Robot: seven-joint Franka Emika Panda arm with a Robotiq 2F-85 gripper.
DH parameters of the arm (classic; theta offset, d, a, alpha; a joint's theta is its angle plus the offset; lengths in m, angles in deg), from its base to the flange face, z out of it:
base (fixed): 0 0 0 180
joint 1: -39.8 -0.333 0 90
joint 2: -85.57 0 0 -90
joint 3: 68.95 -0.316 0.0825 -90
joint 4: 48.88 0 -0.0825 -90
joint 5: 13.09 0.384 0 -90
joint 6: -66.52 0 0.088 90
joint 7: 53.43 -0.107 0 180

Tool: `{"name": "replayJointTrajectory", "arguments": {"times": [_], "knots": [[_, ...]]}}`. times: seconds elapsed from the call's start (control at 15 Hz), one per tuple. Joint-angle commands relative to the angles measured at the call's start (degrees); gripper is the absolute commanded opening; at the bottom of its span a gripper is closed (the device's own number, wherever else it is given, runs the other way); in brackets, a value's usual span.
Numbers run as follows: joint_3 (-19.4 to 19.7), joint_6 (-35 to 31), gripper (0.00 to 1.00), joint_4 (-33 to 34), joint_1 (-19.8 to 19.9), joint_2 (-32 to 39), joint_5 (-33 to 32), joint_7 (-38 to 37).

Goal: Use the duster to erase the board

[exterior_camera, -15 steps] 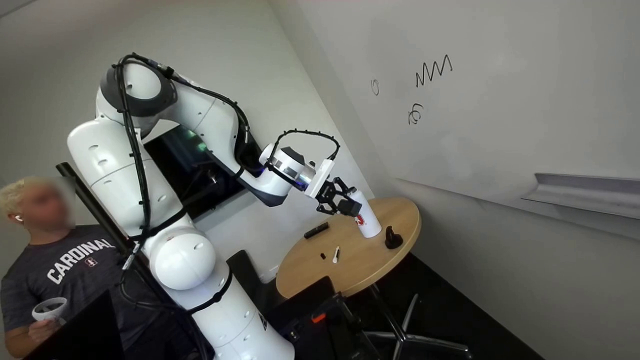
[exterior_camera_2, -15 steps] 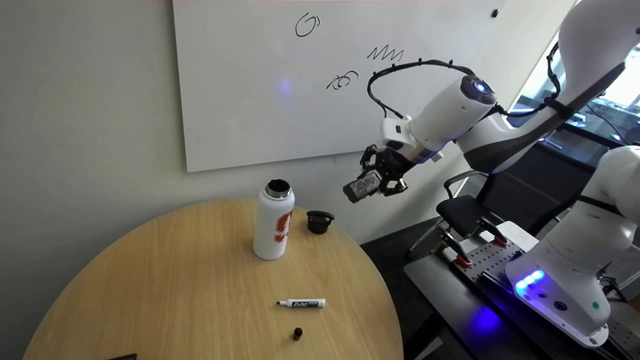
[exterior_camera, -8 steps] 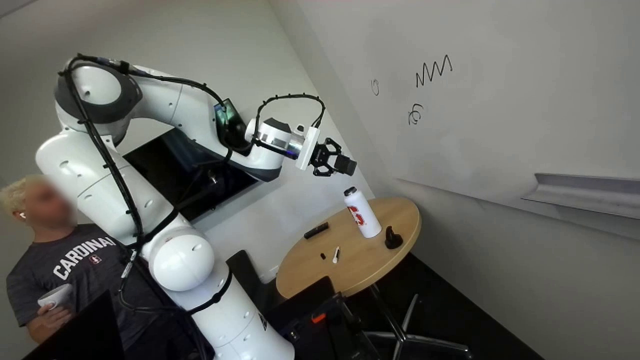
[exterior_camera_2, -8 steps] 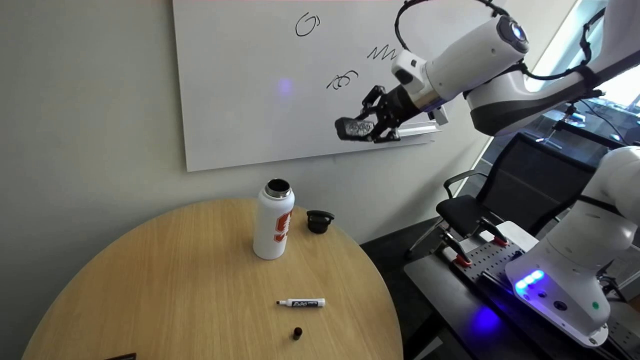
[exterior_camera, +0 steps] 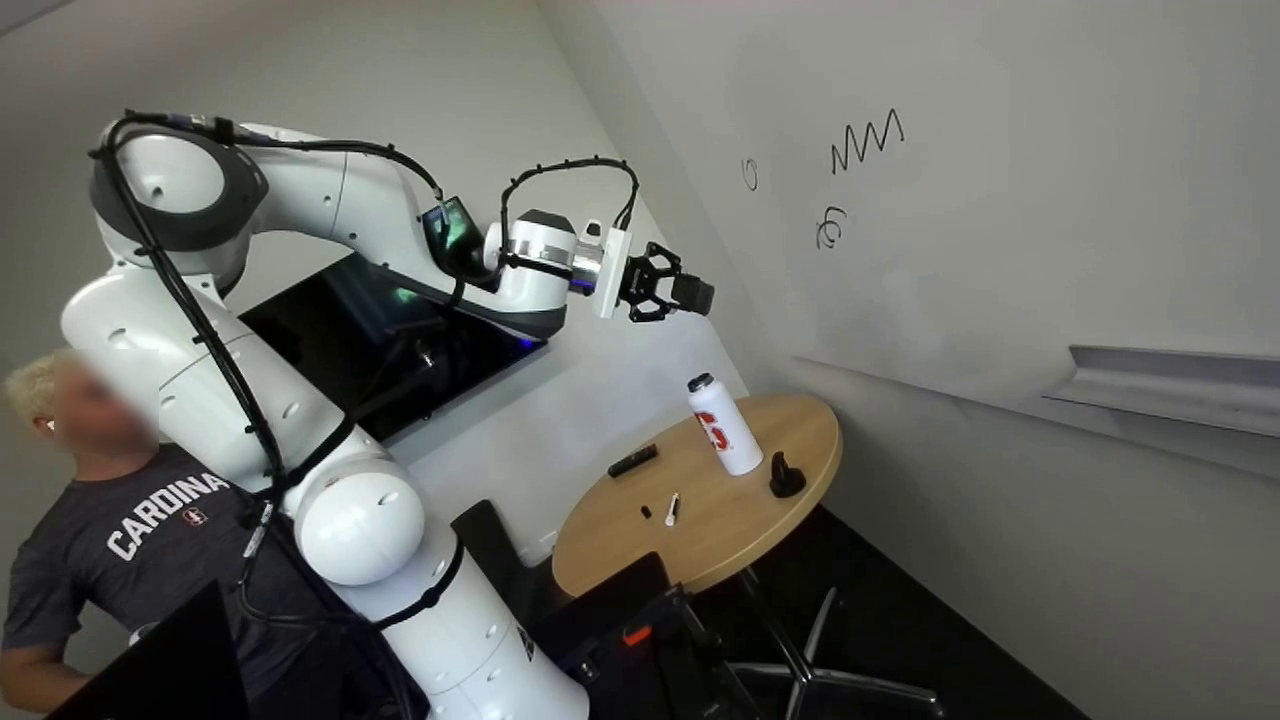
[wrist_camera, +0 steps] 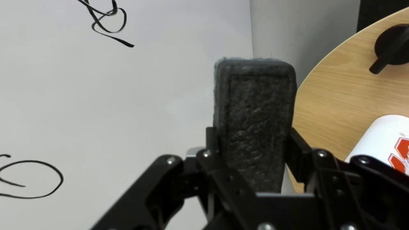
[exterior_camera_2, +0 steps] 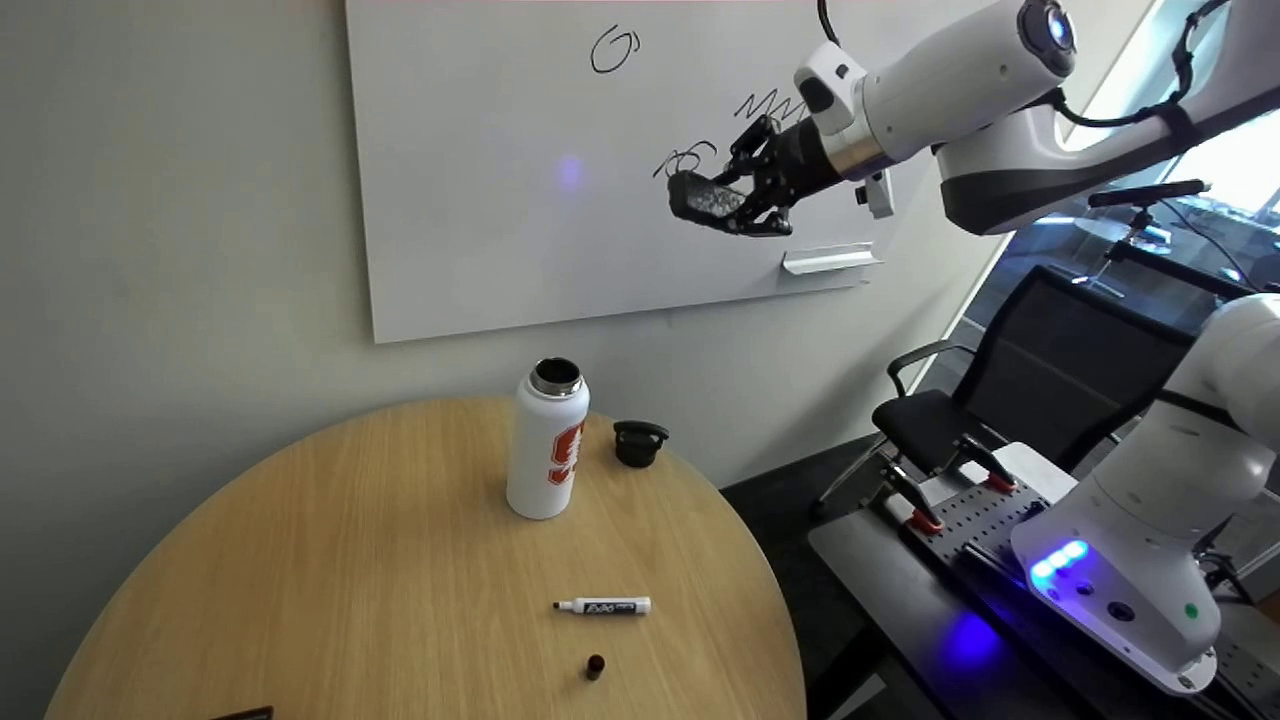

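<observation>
Clasping duster (wrist_camera: pixel 255 108) in pincer (wrist_camera: pixel 253 142); could twist it loose by pressing crookedly toward ten-o'clock scribble (wrist_camera: pixel 107 14), wrist view.

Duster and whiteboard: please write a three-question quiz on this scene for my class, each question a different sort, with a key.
1. Which thing do the fingers grip? (A) marker (B) duster (C) black lid
2. True or false: the white bottle stands upright on the round table.
3. Short answer: what shapes are drawn on the board?

Key: 1. B; 2. True; 3. A zigzag, a loopy scribble and a rough circle.
</observation>
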Motion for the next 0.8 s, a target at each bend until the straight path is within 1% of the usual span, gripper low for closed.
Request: {"name": "replayJointTrajectory", "arguments": {"times": [0.0,0.13,0.33,0.47,0.6,0.67,0.73], "knots": [[-0.63,0.72,0.27,1.02,0.56,-0.03,-2.17,-3.44],[-1.91,2.6,0.27,5.01,1.81,-0.42,-7.97,-12.81],[-2.41,6.86,0.27,10.52,2.15,0.21,-13.95,-21.39],[-2.78,10.91,0.27,13.81,2.28,0.83,-18.97,-27.53],[-3.59,16.38,0.27,17.0,2.34,2.33,-25.33,-33.87],[-3.59,17.67,0.27,18.51,2.16,3.86,-27.21,-34.86],[-4.45,16.89,0.27,19.78,3.15,5.31,-27.38,-33.89]]}}
